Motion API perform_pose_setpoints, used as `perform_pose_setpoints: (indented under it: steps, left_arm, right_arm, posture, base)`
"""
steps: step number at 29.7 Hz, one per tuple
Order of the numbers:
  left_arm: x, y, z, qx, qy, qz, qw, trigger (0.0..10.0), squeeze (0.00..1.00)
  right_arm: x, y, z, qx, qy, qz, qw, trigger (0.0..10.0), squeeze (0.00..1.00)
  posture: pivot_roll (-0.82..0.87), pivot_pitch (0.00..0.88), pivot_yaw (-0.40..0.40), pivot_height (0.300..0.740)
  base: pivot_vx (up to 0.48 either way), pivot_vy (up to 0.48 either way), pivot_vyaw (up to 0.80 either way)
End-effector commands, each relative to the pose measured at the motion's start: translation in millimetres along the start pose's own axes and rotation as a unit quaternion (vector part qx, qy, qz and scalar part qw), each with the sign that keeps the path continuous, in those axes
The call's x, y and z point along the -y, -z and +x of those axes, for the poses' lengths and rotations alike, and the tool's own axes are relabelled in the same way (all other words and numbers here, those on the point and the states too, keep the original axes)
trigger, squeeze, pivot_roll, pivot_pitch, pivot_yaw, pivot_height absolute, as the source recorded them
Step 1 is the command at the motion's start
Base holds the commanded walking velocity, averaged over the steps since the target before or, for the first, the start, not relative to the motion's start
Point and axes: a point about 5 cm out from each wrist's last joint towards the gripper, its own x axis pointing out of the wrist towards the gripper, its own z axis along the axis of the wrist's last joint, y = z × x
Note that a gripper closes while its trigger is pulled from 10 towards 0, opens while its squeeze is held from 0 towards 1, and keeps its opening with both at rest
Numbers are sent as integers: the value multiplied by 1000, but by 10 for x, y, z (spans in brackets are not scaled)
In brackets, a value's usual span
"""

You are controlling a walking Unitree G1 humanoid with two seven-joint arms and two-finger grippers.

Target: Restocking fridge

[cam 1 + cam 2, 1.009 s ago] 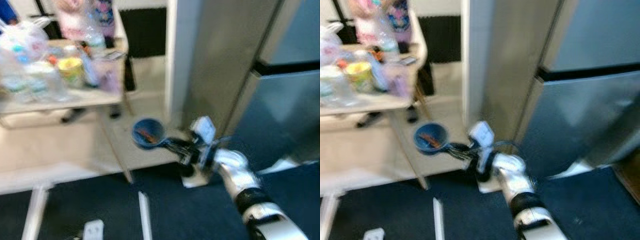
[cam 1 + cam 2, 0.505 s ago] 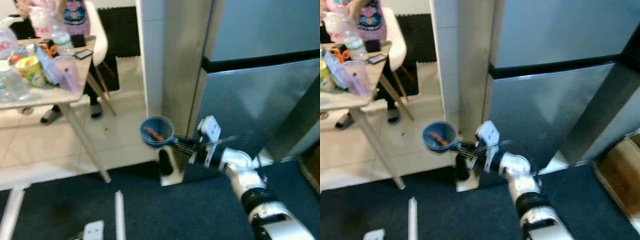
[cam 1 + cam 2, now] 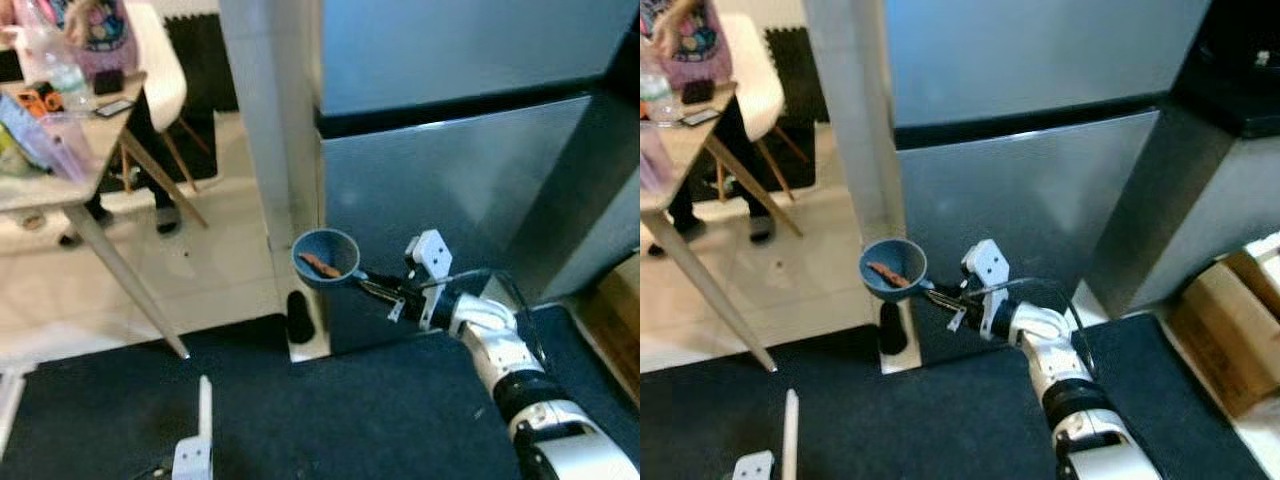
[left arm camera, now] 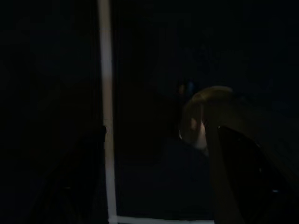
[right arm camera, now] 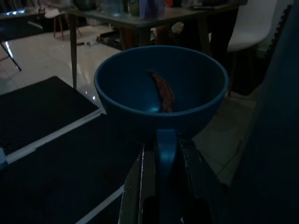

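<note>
- Right gripper (image 3: 372, 287) is out in front of the robot, its two black fingers (image 5: 135, 182) clamped on the handle (image 5: 164, 154) of a blue bowl (image 3: 326, 259). The bowl is carried level and clear of the floor.
- Inside the bowl lies one thin reddish-brown strip of food (image 5: 162, 91); I cannot tell what it is.
- The bowl hangs just in front of the lower door (image 3: 440, 190) of the stainless fridge (image 3: 1030, 60), near that door's left edge. No contact with the door is visible. Both doors look closed.
- Change over the last second: the head view has swung right. The table (image 3: 45, 175) with bottles and packets was across the upper left and now sits at the far left edge, while the fridge front has come to occupy most of the frame. That is camera motion; the robot has turned toward the fridge.
- The grip on the bowl looks unchanged through that turn, and the strip has stayed in the bowl.
- Left gripper: wrist view very dark, arm idle, fingers cannot be judged.
- A person sits on the white chair (image 3: 160, 70) at far left.
- Judgement: the carry leg is nearly done. Next a door must be opened, and the right gripper is occupied.
</note>
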Motion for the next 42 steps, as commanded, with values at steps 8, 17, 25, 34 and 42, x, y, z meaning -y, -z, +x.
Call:
perform_pose_setpoints:
  steps: [8,17,25,34,42]
  left_arm:
    - [-55,37,-14,-3,-5,-6,1000,10000,0]
    - [-36,36,-11,-4,-5,-3,1000,10000,0]
    - [-38,-5,-7,8,-7,-17,1000,10000,0]
    - [-22,-27,-5,12,9,-7,1000,10000,0]
    - [-33,-45,-5,14,11,-1,1000,10000,0]
  right_arm:
    - [-58,71,40,-13,-7,-4,1000,10000,0]
    - [-74,152,22,-30,-5,-3,1000,10000,0]
    - [-54,339,-44,-73,33,2,997,10000,0]
    - [-126,506,-142,-75,17,41,996,10000,0]
    - [-142,498,-128,-69,7,45,997,10000,0]
  posture:
    - [-20,0,29,740]
    - [-25,0,30,740]
    - [-27,0,31,740]
    - [-26,0,35,740]
    - [-22,0,37,740]
  base:
    - [0,0,0]
    - [0,-408,0]
    - [0,-51,0]
    - [30,0,0]
    - [282,0,0]
